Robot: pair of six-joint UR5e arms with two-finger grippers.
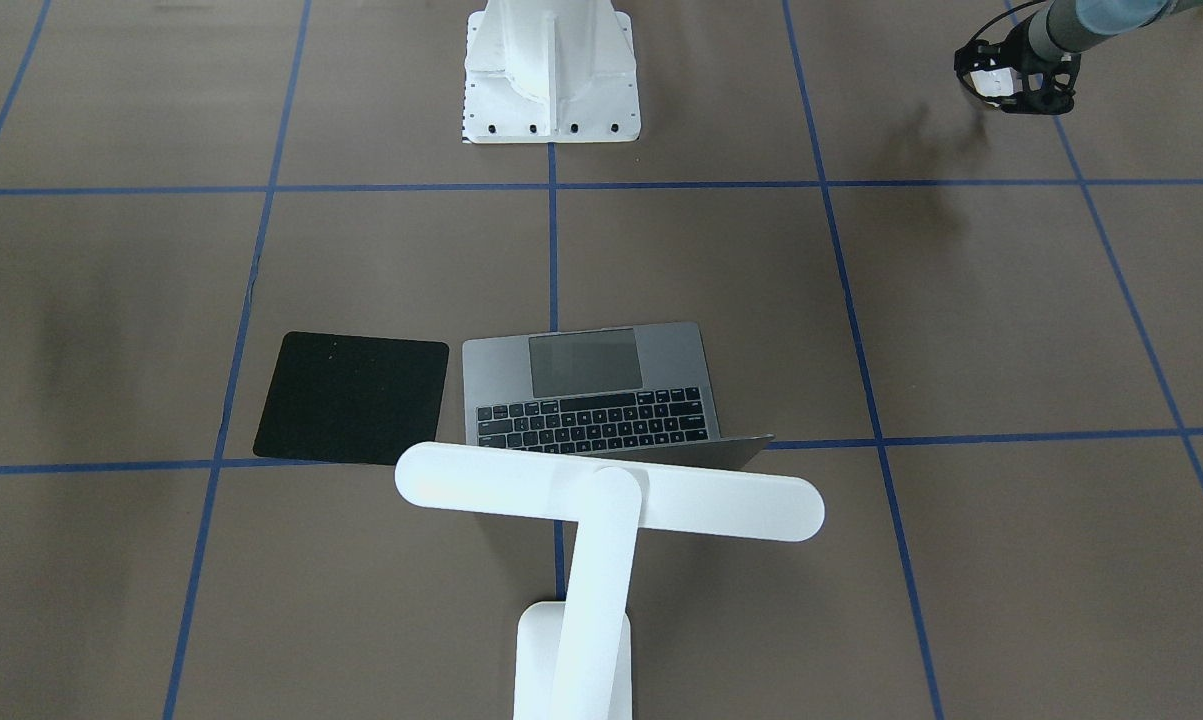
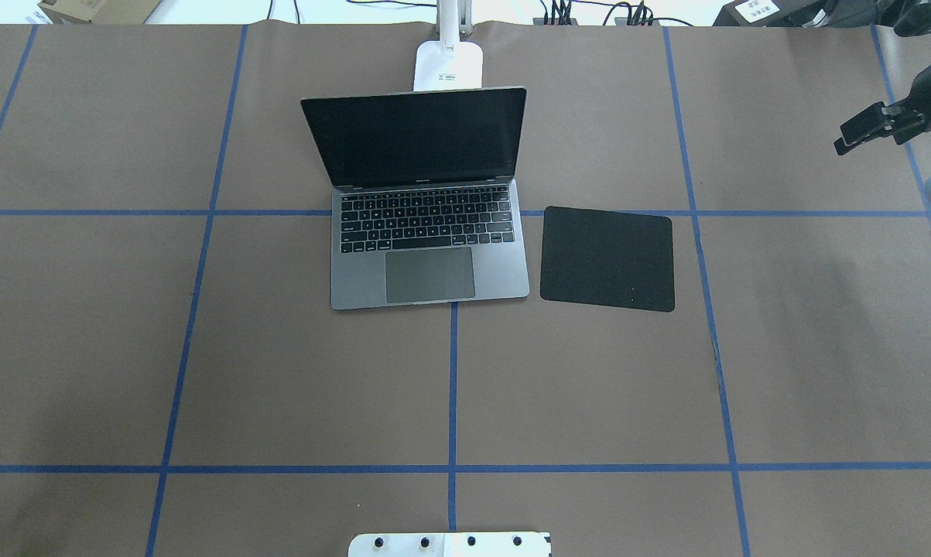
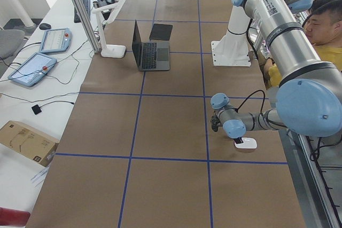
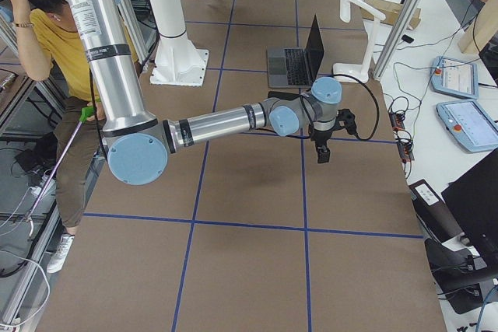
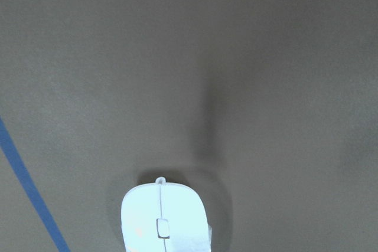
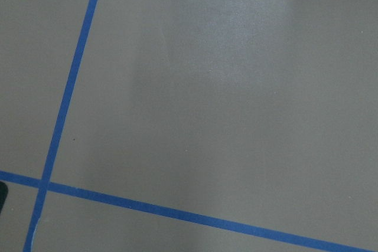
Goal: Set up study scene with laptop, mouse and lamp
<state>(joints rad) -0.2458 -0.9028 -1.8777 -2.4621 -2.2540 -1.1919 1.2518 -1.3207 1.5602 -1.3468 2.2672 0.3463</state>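
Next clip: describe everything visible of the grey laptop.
The slim space-grey metal laptop sits open on the brown paper-covered table, base flat over a blue tape line, lid raised, screen dark. Black keys and a large grey trackpad, nearest the robot, face up. The white desk lamp stands behind its lid; the black mouse pad lies beside it, apart.

The laptop (image 2: 434,271) looks matt metal, the mouse (image 5: 165,216) glossy plastic.
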